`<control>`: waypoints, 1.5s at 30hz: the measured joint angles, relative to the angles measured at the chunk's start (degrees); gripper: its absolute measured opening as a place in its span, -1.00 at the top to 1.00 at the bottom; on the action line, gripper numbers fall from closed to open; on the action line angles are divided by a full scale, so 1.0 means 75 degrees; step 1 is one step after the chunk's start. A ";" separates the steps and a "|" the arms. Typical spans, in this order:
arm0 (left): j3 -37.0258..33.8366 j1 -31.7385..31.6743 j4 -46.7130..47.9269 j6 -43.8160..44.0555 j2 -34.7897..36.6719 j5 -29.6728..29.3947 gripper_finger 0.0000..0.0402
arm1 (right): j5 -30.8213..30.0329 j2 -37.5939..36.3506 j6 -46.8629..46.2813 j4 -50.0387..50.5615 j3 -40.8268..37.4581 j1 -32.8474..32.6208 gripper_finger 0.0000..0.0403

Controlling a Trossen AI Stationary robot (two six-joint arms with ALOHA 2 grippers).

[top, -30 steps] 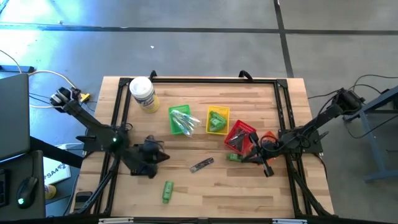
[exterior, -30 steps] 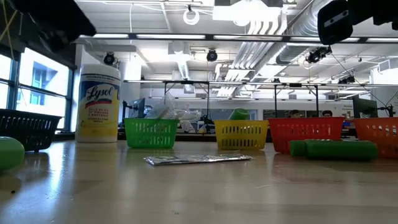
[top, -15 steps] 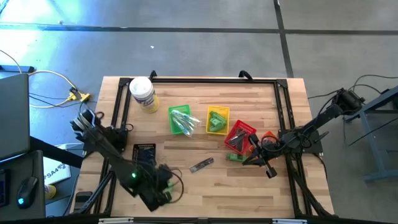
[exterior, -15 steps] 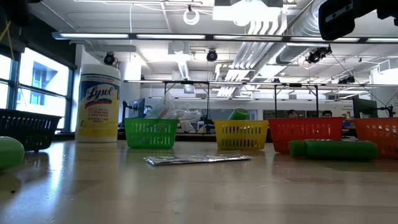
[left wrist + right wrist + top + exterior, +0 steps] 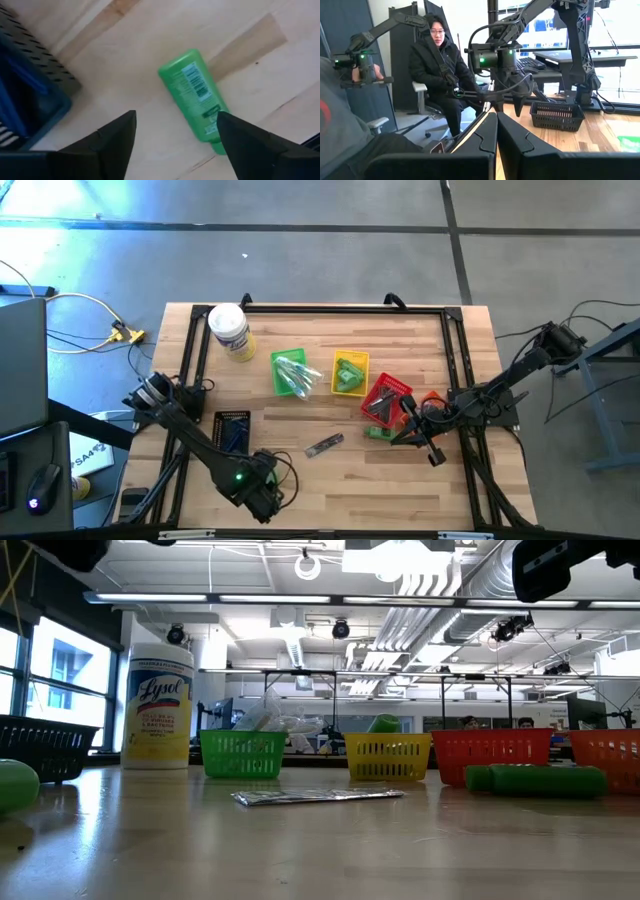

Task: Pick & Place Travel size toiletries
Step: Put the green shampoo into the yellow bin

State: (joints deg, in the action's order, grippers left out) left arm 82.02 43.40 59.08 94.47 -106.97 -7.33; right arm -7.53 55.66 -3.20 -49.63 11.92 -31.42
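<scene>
Left gripper (image 5: 175,137) now low over the near-left part of the table (image 5: 330,330), directly above the loose green bottle (image 5: 196,99). A second ago parked beside the dark basket (image 5: 232,430) with fingers closed; half a second ago already swung toward the near edge. Fingers since spread wide, nothing between them. Judged: approach for a pick, bottle not yet grasped.

Right gripper (image 5: 432,450) unchanged across the second: waiting at the table's right side near the red basket (image 5: 386,398), fingers pressed together, holding nothing.

Other toiletries unmoved: slim foil packet (image 5: 324,445) on bare wood mid-table, a second green tube (image 5: 535,780) lying beside the red basket, items already in the green basket (image 5: 290,372) and yellow basket (image 5: 350,373).

View differences:
- Left wrist view: bottle lying flat, label up, between the open fingertips but below them, not touching. Dark basket corner at the side.
- High view: bottle itself hidden beneath the left arm; only placement on the table readable.
- Low view: bottle's rounded end at far left edge; white wipes jar (image 5: 160,705) behind; gripper not clearly seen.
- Right wrist view: closed fingers, the left arm far off, a seated person beyond the table.
</scene>
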 joint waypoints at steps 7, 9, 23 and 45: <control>0.0003 0.0013 -0.0173 0.0094 -0.0297 0.0033 -0.39 | 0.0000 0.0000 -0.0003 0.0000 0.0000 0.0000 0.99; 0.0003 0.0009 -0.0419 0.0095 -0.0375 -0.0045 -0.39 | 0.0000 0.0000 -0.0003 0.0003 0.0000 0.0000 0.99; -0.0496 -0.0134 -0.1260 0.1619 -0.0389 -0.0134 -0.39 | 0.0025 0.0000 -0.0009 0.0006 0.0000 0.0000 0.99; -0.1583 -0.0134 -0.2738 0.1618 -0.0351 -0.0142 0.25 | 0.0006 0.0000 0.0047 0.0189 0.0000 0.0003 0.99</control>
State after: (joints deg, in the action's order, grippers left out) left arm 70.15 42.39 38.55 106.60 -109.60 -8.40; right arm -7.48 55.66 -2.85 -48.21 11.92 -31.40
